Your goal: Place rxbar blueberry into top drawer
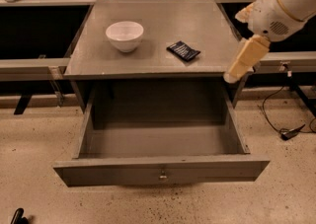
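The rxbar blueberry, a small dark navy bar with faint white print, lies flat on the grey cabinet top, right of centre. The top drawer is pulled wide open below it, its inside bare, with a small brass knob on the front panel. My gripper, cream-coloured on a white arm, hangs at the cabinet's right edge, to the right of the bar and apart from it, above the drawer's right rear corner. It holds nothing that I can see.
A white bowl stands on the cabinet top, left of the bar. A metal rail runs behind on both sides. A black cable lies on the speckled floor at right. A dark object is at bottom left.
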You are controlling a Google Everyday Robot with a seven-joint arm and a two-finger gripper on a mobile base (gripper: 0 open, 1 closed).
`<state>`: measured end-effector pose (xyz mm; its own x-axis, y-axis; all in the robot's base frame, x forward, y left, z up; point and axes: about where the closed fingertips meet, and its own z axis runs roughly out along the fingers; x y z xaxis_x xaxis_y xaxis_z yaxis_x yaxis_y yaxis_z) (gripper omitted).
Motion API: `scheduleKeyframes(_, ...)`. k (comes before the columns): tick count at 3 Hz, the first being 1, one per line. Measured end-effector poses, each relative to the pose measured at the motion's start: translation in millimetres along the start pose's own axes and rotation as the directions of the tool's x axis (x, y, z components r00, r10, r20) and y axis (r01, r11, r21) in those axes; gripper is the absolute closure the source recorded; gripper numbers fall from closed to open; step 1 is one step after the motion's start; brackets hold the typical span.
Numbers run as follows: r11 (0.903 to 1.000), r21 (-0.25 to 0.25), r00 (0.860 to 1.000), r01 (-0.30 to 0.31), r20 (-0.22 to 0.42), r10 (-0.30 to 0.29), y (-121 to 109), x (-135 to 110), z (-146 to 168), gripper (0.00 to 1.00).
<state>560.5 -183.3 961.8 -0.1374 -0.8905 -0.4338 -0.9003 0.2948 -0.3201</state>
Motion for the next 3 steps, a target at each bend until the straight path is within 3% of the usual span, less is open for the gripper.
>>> scheduleKeyframes(1,0.995,0.048,0.978,-0.087,0.192,0.077,-52.2,-29.5,47.1,0.0)
scheduleKeyframes(2,0.9715,0.056,0.923,-0.231,0.329,0.2,-93.1,-50.3,85.2,0.0)
scheduleKeyframes(3,0.9405,0.077,0.887,-0.331,0.367,0.282,-114.4,-59.8,114.6,0.0)
